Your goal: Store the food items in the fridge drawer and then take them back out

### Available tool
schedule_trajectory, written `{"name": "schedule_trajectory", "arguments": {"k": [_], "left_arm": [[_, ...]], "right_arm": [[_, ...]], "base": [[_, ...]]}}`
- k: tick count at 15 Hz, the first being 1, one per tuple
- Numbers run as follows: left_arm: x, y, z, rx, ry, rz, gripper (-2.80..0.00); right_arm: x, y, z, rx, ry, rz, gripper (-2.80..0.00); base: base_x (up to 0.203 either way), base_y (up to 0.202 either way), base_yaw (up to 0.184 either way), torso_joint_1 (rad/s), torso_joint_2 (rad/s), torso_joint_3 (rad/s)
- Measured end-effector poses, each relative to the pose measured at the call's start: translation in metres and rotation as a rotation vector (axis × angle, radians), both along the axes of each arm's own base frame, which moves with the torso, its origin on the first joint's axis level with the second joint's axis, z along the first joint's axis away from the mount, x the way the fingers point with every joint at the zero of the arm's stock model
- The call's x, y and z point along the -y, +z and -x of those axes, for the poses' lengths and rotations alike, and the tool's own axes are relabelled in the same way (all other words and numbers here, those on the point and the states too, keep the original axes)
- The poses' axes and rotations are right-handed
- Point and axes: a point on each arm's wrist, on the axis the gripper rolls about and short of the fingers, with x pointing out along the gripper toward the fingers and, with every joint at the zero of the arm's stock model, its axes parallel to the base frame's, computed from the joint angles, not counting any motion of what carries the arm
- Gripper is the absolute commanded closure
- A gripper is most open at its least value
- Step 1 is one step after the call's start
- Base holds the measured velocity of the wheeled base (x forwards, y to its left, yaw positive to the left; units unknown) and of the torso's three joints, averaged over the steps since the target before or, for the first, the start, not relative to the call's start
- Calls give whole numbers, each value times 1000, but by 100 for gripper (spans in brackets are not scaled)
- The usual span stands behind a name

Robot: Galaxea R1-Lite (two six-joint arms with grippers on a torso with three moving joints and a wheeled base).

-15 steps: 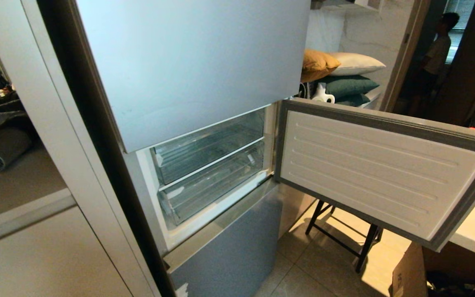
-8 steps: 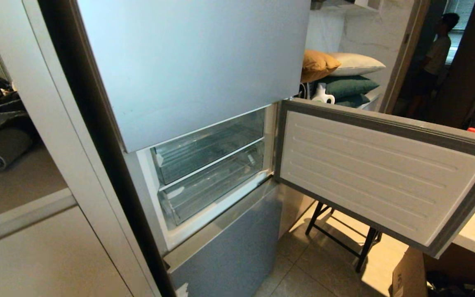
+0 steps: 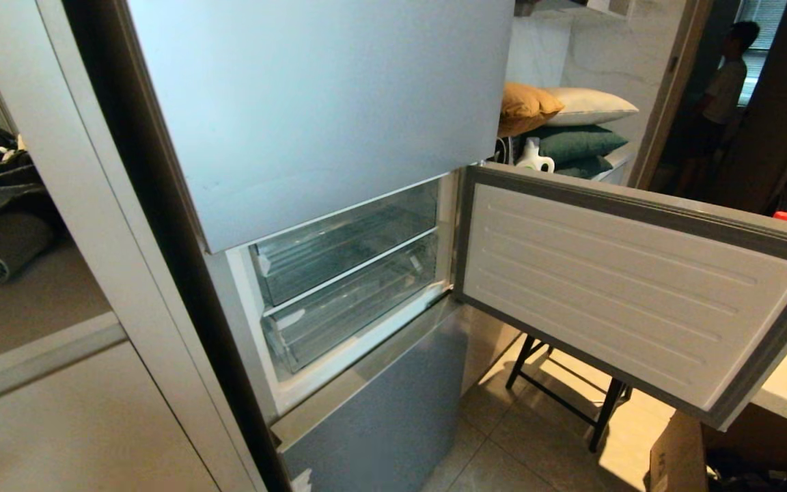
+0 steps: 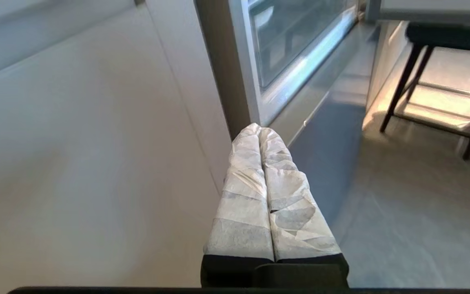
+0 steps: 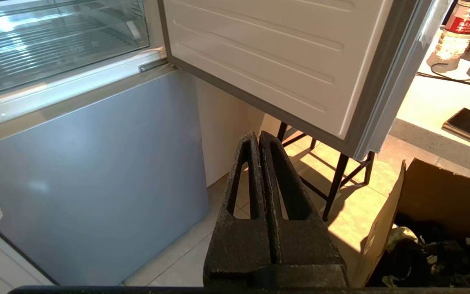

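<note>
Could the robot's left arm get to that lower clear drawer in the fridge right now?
Probably yes: the middle door is swung open, nothing blocks the lower clear drawer, and the left gripper, shut and empty, hangs low nearby.

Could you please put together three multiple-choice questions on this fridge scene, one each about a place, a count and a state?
1. Where is the stack of cushions?
A. beyond the open fridge door
B. inside a drawer
C. on the floor beneath the stool

2. How many clear drawers show in the open compartment?
A. one
B. two
C. four

3. How is the left gripper?
A. open and empty
B. shut on a pepper
C. shut with nothing held

Answers:
1. A: the cushions are piled behind the top edge of the fridge door, which stands swung out.
2. B: an upper drawer sits above a lower drawer; both look empty.
3. C: its wrapped fingers press together with nothing between them; the right gripper is shut the same way.
</note>
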Motion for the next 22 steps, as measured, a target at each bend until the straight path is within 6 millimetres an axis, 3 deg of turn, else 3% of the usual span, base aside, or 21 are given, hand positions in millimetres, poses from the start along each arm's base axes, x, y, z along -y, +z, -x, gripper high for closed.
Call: {"name": "schedule_trajectory", "arguments": {"k": [10, 19, 22], "left_arm": [[-1, -2, 3, 40, 49, 173, 0], [-1, -2, 3, 41, 55, 183, 0], [-1, -2, 3, 41, 55, 183, 0]], "right_arm": [[0, 0, 0, 0, 0, -2, 0], [0, 0, 0, 0, -1, 3, 0], [0, 0, 0, 0, -1, -1, 0]], "base": [[0, 0, 0, 0, 0, 0], [0, 0, 0, 0, 0, 0], [2, -5, 126, 2, 0, 3]]}}
